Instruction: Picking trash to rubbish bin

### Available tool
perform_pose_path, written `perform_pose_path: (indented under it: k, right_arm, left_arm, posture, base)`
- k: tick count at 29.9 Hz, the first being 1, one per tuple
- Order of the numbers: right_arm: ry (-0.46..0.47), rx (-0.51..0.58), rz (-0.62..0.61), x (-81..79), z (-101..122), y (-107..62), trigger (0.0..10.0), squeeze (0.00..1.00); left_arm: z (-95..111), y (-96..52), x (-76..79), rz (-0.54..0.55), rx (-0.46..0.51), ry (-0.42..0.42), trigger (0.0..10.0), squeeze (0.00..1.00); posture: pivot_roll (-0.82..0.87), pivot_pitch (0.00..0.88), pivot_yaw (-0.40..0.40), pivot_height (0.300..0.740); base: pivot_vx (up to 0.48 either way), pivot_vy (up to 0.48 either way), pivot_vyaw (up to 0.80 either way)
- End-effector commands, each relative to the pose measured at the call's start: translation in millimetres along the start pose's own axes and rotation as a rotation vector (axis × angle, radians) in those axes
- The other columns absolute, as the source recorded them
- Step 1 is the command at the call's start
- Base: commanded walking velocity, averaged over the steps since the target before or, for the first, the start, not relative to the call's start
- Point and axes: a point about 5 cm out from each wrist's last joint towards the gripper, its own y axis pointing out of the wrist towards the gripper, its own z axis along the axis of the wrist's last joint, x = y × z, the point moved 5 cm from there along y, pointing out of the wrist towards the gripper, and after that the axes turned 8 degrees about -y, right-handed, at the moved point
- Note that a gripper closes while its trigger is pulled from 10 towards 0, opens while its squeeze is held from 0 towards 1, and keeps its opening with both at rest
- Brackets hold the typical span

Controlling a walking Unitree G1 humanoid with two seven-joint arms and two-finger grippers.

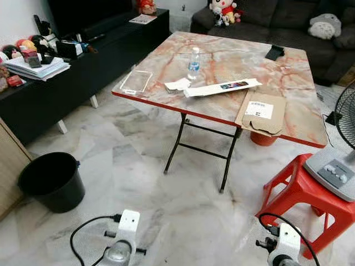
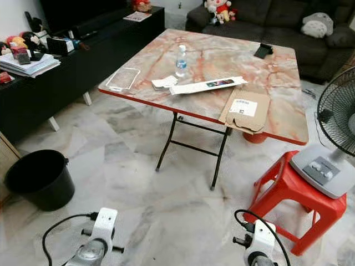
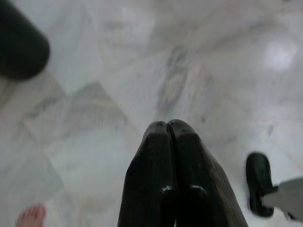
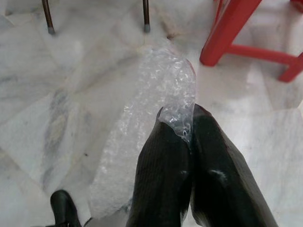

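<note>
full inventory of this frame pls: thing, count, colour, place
Folding table: 1, pink marble top, black legs, ahead of robot.
Clear plastic water bottle: 1, upright on table.
Flattened cardboard box: 1, brown, overhanging table's near edge.
Long white flat box: 1, on table.
White paper scrap: 1, beside bottle.
Clear plastic tray: 1, table's left corner.
Round black rubbish bin: 1, floor, left.
Red plastic stool: 1, right, with grey fan base on it.
Dark sofa: 1, behind table, plush toys on it.
Black low cabinet: 1, left, cluttered.
Bubble wrap sheet: 1, clear, pinched by right gripper.
Left gripper: shut, over floor.
Right gripper: shut on wrap.
</note>
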Motion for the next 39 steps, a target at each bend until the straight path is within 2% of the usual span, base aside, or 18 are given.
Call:
perform_pose_path:
  k: [1, 7, 16, 23, 33, 39]
  right_arm:
    - [-0.011, -0.014, -0.035, 5.8, -6, -2.0, 10.0, 0.0]
    - [0.004, -0.027, -0.068, 11.5, -13, -4.2, 10.0, 0.0]
    - [-0.006, -0.032, -0.071, 13.0, -13, -4.0, 10.0, 0.0]
    - [-0.006, -0.02, -0.081, 15.3, -8, -3.2, 10.0, 0.0]
    - [-0.004, -0.033, -0.085, 16.7, -15, -5.5, 10.0, 0.0]
    - [0.033, -0.021, -0.078, 14.6, -13, -4.9, 10.0, 0.0]
  left_arm:
    - [-16, -2.8, -5.0, 0.014, -0.054, 0.001, 10.0, 0.0]
    - [-27, -5.9, -7.5, 0.021, -0.08, -0.005, 10.0, 0.0]
    - [-25, -5.1, -1.4, 0.006, -0.076, -0.012, 10.0, 0.0]
    - [-22, -4.3, -2.9, 0.009, -0.07, -0.011, 10.0, 0.0]
    - [-29, -6.2, -5.3, 0.014, -0.091, -0.006, 10.0, 0.0]
    - [-30, -6.6, -7.8, 0.032, -0.092, 0.007, 10.0, 0.0]
  posture:
    - [-0.14, 0.033, -0.074, 0.74]
    - [-0.14, 0.034, -0.072, 0.74]
    - [-0.13, 0.027, -0.077, 0.74]
    - [-0.14, 0.016, -0.073, 0.74]
    - [-0.13, 0.005, -0.073, 0.74]
    - [-0.14, 0.0, -0.072, 0.74]
  base:
    - [0.0, 0.0, 0.44]
    - [0.0, 0.0, 0.8]
    - [0.0, 0.0, 0.8]
    - [0.0, 0.0, 0.8]
    - [0.0, 0.0, 0.8]
    - [0.0, 0.0, 0.0]
